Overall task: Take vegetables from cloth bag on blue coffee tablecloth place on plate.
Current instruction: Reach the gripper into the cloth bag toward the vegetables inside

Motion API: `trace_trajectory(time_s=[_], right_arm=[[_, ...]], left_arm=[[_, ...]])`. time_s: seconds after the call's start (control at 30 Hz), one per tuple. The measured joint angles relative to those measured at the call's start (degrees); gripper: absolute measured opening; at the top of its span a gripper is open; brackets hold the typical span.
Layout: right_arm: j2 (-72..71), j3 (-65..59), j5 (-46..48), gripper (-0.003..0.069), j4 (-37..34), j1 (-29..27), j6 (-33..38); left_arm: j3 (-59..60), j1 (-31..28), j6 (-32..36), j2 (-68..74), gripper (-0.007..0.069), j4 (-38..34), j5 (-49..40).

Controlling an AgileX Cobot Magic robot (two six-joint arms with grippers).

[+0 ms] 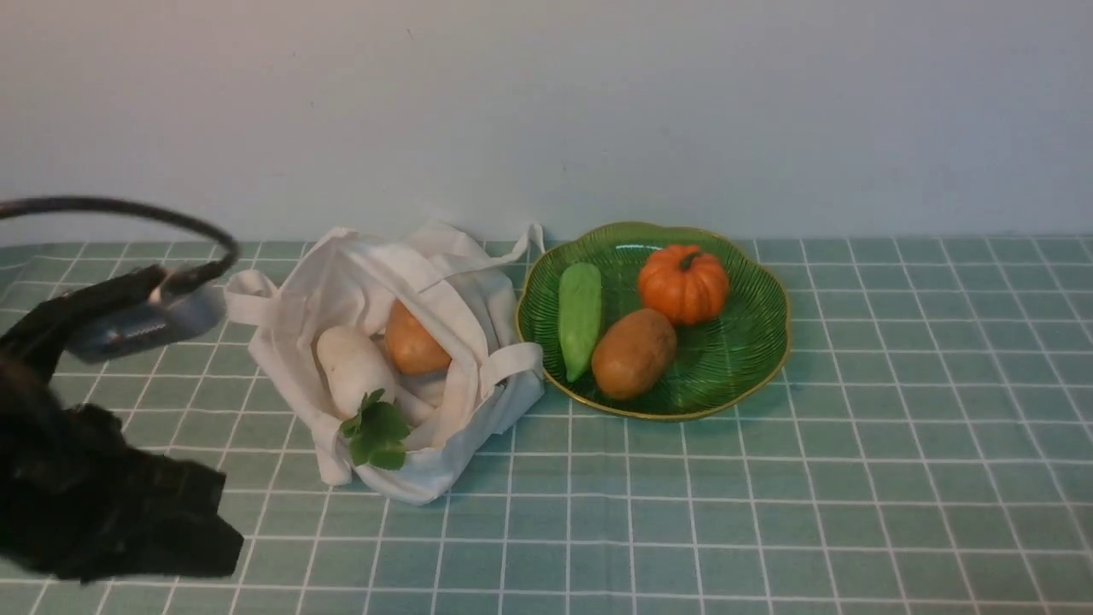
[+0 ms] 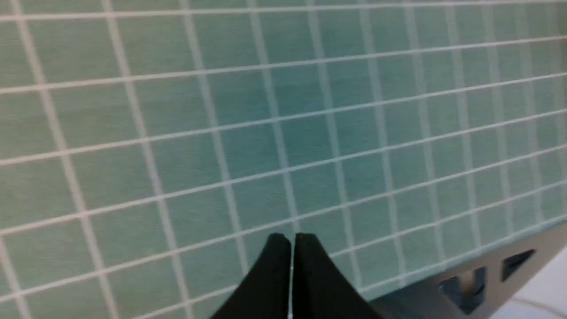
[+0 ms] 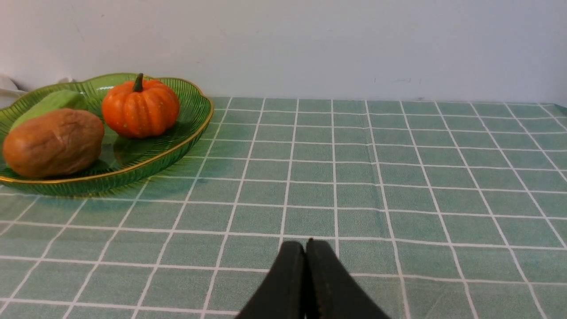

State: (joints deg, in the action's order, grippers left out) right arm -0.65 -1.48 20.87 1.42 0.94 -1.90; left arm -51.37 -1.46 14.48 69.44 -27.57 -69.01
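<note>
Left gripper (image 2: 292, 239) fingertips are together with nothing between them, over bare gridded tablecloth (image 1: 700, 521). From that gripper, the white radish (image 1: 352, 363) lies ahead and to the right, inside the gaping cloth bag (image 1: 504, 427), its leafy tuft (image 1: 376, 431) over the near edge of the opening. The right gripper (image 3: 306, 243) is also closed and empty, with the green plate (image 3: 155, 166) beyond it.

The main risk, as I judge it, is the reach into the bag. The fingers must part first; if they part too late or too little, they would push the radish deeper. A low approach could snag the slack fabric or a strap, and the lift would then drag the bag along, perhaps into the plate close beside it, farther to the left gripper's right. Gripping only the leaves might let the smooth body swing or slip out. The brown potato (image 1: 414, 342) just past the radish could get nudged or block one finger.

At the plate, the green gourd (image 1: 581, 316), potato on the near side (image 1: 634, 354) and orange pumpkin (image 1: 683, 284) take up room; a high or careless release could set something rolling.
</note>
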Motion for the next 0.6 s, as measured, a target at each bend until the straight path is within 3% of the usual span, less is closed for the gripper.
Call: trace_trajectory(time_s=[0.23, 0.33, 0.6], right_arm=[[0.0, 0.0, 0.0, -0.0017, 0.0, 0.0, 0.0], [0.0, 0.0, 0.0, -0.0017, 0.0, 0.0, 0.0], [0.0, 0.0, 0.0, -0.0017, 0.0, 0.0, 0.0]], left_arm=[[-17.2, 8.7, -6.5, 18.2, -0.0005, 4.3, 0.1], [-27.1, 13.4, -11.4, 26.3, 0.0, 11.4, 0.1], [-42.8, 19.2, -26.0, 40.7, 0.005, 32.2, -0.3]])
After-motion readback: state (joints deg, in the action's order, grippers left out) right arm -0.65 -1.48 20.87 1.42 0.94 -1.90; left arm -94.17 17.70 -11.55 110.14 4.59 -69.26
